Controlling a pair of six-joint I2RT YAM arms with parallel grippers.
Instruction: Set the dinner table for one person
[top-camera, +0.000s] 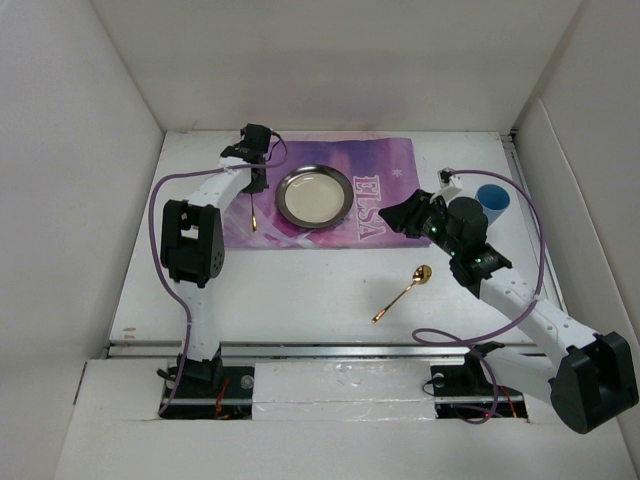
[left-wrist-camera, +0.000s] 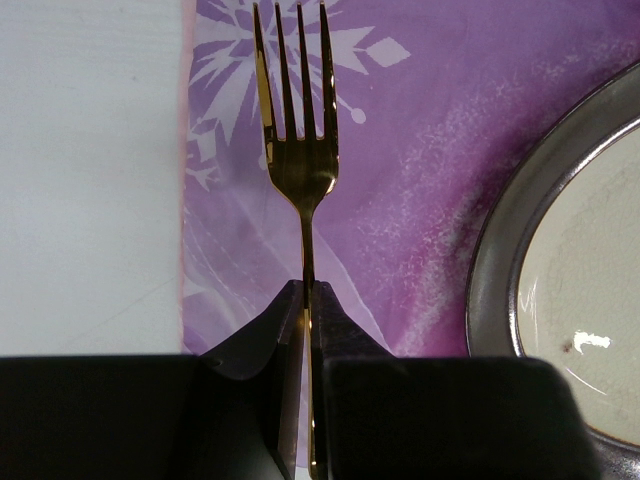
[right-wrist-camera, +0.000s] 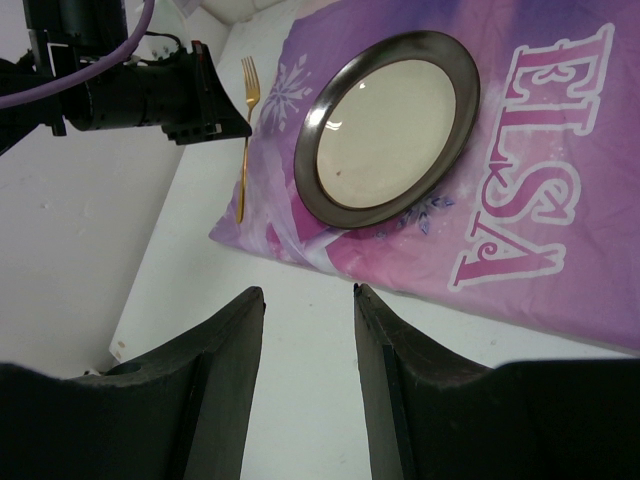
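Note:
A gold fork (left-wrist-camera: 298, 150) is pinched by its handle in my left gripper (left-wrist-camera: 308, 285), which is shut on it. The fork hangs over the left strip of the purple ELSA placemat (left-wrist-camera: 420, 150), tines pointing away, left of the metal plate (top-camera: 314, 195). I cannot tell whether it touches the mat. A gold spoon (top-camera: 405, 292) lies on the white dinner table (top-camera: 300, 300) in front of the mat. My right gripper (right-wrist-camera: 308, 292) is open and empty, above the right part of the mat, near the ELSA lettering. In the top view it (top-camera: 398, 220) hovers by the mat's right end.
A blue cup (top-camera: 492, 200) stands at the right, behind the right arm. White walls close in the table on the left, back and right. A metal rail (top-camera: 330, 350) runs along the near edge.

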